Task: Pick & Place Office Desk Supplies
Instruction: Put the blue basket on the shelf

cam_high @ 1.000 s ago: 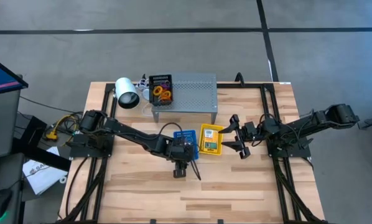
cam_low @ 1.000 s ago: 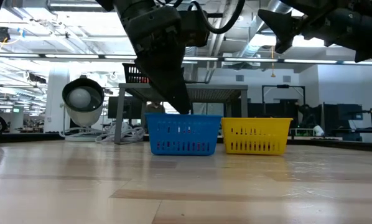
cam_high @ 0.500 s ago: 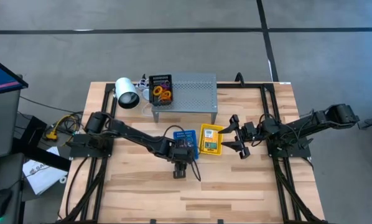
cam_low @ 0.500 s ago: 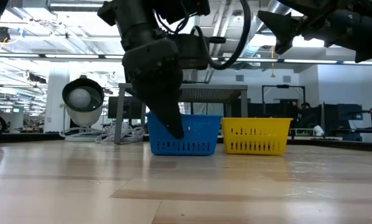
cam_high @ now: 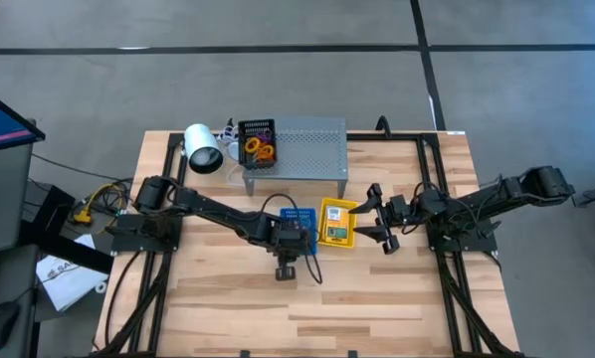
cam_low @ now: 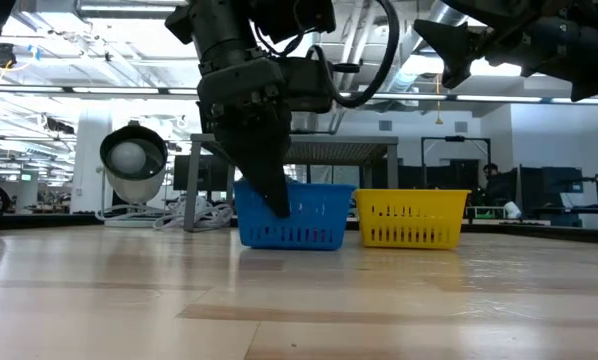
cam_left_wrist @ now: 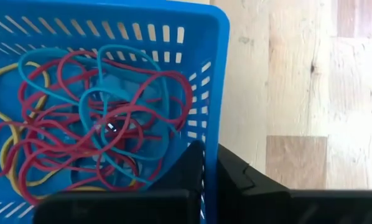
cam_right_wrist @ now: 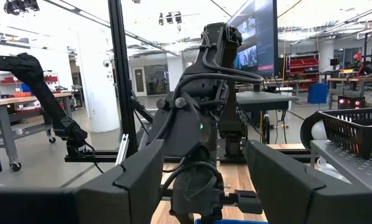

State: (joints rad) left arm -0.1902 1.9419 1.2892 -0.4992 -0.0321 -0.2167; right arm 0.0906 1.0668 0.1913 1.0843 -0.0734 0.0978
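- The left gripper [cam_left_wrist: 209,163] is seen clenched on the near wall of the blue basket [cam_left_wrist: 216,74], one finger inside and one outside, at mid-tabletop [cam_high: 218,288].
- The basket wall is thin slotted plastic; it is judged that a slow, level lift would be needed so that the basket is not tipped.
- Rubber bands [cam_left_wrist: 93,124], thin tangled loops of red, blue and yellow, are piled inside it.
- A yellow basket [cam_high: 338,223] of the same slotted make is set just beside it.
- The right gripper [cam_high: 375,219] is held above the tabletop with fingers released, grasping nothing.
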